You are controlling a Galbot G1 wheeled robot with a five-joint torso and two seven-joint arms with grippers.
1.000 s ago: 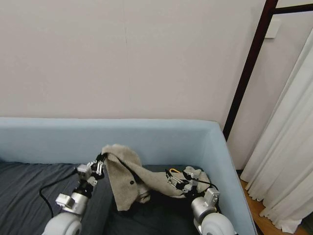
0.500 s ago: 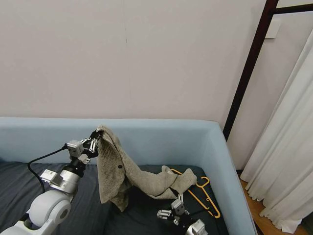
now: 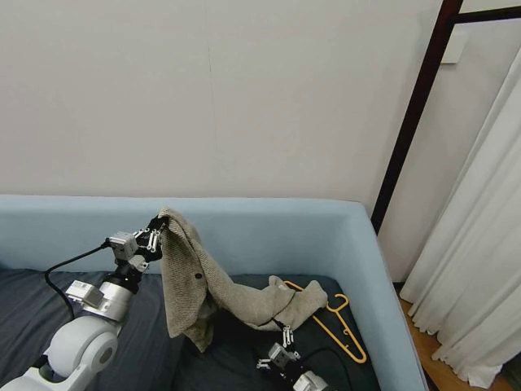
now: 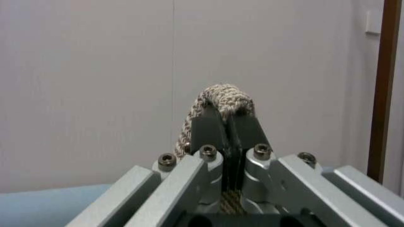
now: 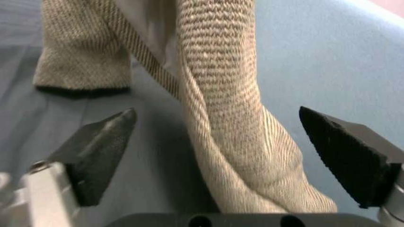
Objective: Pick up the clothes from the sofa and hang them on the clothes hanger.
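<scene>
The left tool (image 3: 156,234) is clenched on a fold of the knitted cardigan (image 3: 203,285), held above the sofa (image 3: 342,236). The right tool (image 5: 216,113) gapes, released, by the trailing sleeve near the orange hanger (image 3: 346,330). Such a thin pinch could let the heavy knit slip free.

plain off-white wall (image 3: 244,98) behind, white curtain (image 3: 480,269) hanging on the right, bit of wooden floor (image 3: 418,346) under it, pale switch plate (image 3: 453,49) up top

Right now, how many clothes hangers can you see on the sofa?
1. The orange hanger lies on the sofa near its right end, one end under the beige knitted garment. More may be hidden beneath it.
</scene>
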